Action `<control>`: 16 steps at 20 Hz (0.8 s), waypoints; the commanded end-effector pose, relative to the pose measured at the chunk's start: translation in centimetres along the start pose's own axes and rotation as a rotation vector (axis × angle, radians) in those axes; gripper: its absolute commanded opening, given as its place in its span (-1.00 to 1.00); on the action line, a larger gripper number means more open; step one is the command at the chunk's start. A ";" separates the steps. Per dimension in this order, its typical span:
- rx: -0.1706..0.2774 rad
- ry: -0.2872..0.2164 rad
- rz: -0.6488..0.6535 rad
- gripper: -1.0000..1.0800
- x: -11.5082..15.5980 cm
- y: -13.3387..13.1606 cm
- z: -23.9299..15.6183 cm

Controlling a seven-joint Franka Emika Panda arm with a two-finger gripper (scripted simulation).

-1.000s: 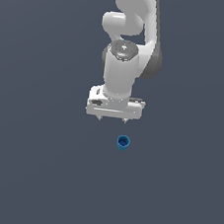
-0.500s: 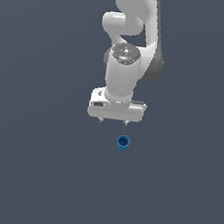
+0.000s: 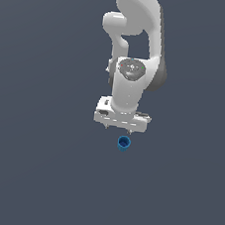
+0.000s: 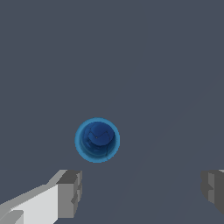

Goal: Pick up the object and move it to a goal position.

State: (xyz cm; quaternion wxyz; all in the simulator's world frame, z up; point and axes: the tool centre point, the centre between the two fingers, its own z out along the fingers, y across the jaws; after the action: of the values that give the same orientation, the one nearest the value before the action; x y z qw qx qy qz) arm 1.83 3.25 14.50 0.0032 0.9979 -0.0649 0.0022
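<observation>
Floor point(image 3: 27, 174): plain dark grey-blue surface, filling both views and bearing everything else; no marks or edges are showing on it.

Arm point(image 3: 137, 32): white jointed body, reaching in from the top of the exterior view and pointing downward. A darker grey panel is running along the side toward the exterior view's right. A round cap with small coloured dots is sitting on the wrist joint point(image 3: 131, 69), facing the camera.

Gripper point(image 3: 118, 128): wide white bar at the arm's lower end, hanging above the floor with its fingers pointing down. Only the short tips are showing below the bar in the exterior view. In the wrist view the two grey pads point(image 4: 70, 192) are standing far apart at opposite sides of the frame, so the jaws are spread wide and are gripping nothing.

Cup point(image 3: 124, 143): tiny bright-blue cylinder with a darker hollow top, standing upright on the floor. In the exterior view it is lying just below the gripper bar, slightly toward the exterior view's right of the bar's middle, and apart from the fingertips. In the wrist view the cup point(image 4: 97, 140) is appearing as a blue ring around a dark centre, nearer one pad than the other, touching neither.
</observation>
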 end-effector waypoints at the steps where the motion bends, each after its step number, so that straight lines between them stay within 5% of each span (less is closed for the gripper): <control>1: 0.002 -0.002 0.052 0.92 0.3 -0.9 1.1; 16: 0.006 -0.006 0.240 0.92 0.9 -3.8 5.3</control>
State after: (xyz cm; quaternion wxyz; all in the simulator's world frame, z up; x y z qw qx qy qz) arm 3.19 6.80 9.33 0.0001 0.9838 -0.1792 -0.0003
